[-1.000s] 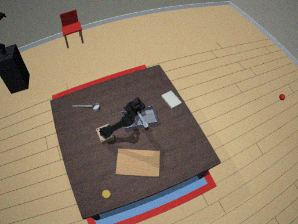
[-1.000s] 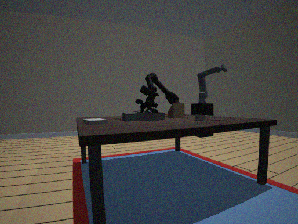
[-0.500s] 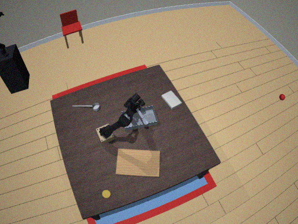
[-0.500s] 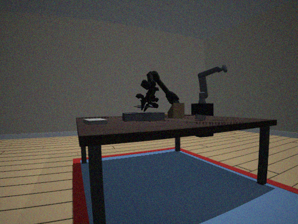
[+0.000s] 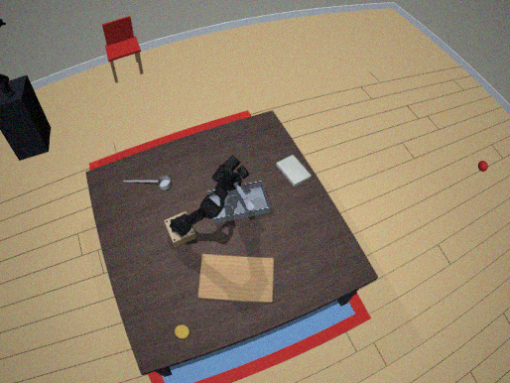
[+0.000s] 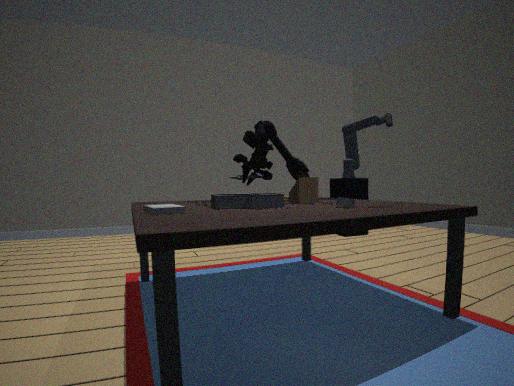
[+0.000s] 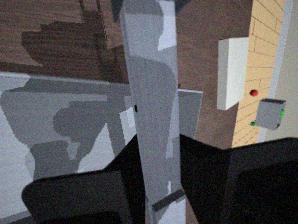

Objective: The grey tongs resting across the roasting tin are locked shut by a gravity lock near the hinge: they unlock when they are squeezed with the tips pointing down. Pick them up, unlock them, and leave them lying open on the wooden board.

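The grey tongs (image 5: 244, 194) (image 7: 155, 90) are held between the fingers of my gripper (image 5: 239, 183) (image 6: 248, 181) (image 7: 152, 135), which is shut on them. The tongs' long flat arm runs up the middle of the wrist view, with a dark band across it near the bottom. Its two arms look close together. The gripper is a little above the roasting tin (image 5: 261, 199) (image 6: 230, 201) (image 7: 192, 107), clear of its rim in the exterior view. The wooden board (image 5: 213, 290) lies flat on the table with arm shadows across it. The lock itself cannot be made out.
A white box (image 5: 294, 170) (image 6: 164, 207) (image 7: 232, 75) lies beyond the tin. A small round pan (image 5: 165, 183) with a long handle lies on the other side of the arm. A yellow disc (image 5: 182, 331) lies near the table's front edge, past the board.
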`<state>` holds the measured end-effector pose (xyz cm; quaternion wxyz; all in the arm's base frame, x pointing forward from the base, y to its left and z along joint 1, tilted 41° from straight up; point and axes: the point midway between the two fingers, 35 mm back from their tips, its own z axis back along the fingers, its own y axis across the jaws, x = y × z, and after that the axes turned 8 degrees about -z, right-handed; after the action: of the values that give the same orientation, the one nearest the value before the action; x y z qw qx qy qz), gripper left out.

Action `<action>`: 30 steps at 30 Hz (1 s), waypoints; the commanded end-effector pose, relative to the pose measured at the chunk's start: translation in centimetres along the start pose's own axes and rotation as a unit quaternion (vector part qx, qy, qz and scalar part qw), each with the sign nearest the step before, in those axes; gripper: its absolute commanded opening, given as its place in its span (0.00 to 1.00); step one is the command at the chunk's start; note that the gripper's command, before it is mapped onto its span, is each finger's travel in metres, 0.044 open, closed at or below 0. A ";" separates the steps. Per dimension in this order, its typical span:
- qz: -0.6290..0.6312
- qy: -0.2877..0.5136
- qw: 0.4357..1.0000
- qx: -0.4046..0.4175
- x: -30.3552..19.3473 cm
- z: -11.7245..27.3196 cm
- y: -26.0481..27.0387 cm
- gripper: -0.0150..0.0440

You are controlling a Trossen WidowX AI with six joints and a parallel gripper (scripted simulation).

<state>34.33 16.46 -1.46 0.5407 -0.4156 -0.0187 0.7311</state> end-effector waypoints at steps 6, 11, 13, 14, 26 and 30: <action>-0.006 0.000 1.000 0.012 0.2 0.2 -0.5 0.00; -0.004 -0.001 0.999 0.041 0.6 -0.1 -0.6 0.00; -0.004 -0.001 0.999 0.052 0.7 -0.2 -0.6 0.00; -0.004 -0.001 0.998 0.058 0.7 -0.2 -0.7 0.00; -0.004 0.006 0.991 0.130 1.2 -0.5 -0.6 0.00; -0.004 0.010 0.988 0.154 1.2 -0.4 -0.5 0.00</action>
<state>34.98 17.26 -2.07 0.5927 -0.3458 0.0826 0.7227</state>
